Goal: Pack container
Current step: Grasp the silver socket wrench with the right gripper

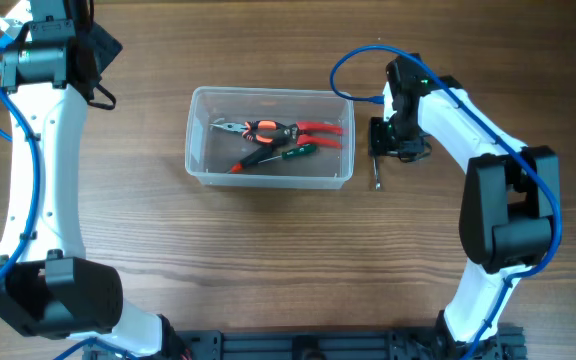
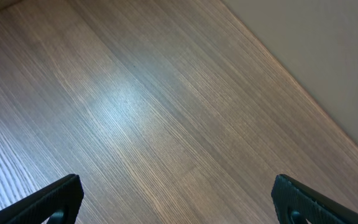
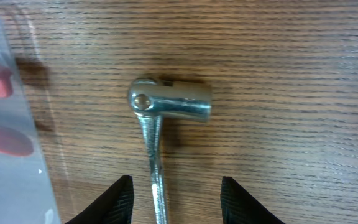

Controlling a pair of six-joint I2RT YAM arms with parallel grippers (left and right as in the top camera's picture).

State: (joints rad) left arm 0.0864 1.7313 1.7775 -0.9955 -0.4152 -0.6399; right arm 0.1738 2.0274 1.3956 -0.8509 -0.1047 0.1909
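The clear plastic container (image 1: 200, 168) sits mid-table and holds red-handled pliers (image 1: 283, 130) and a green-handled screwdriver (image 1: 278, 156). Its wall shows at the left edge of the right wrist view (image 3: 17, 124). A silver metal socket wrench (image 3: 160, 112) lies on the wood just right of the container; its handle tip shows below the gripper from overhead (image 1: 376, 180). My right gripper (image 3: 176, 199) is open, its fingers on either side of the wrench handle, not touching it; from overhead it hovers there (image 1: 390, 140). My left gripper (image 2: 176, 199) is open and empty over bare wood at the far left (image 1: 93, 60).
The wooden table edge and a pale wall show at the upper right of the left wrist view (image 2: 316, 62). Blue cables run along both arms.
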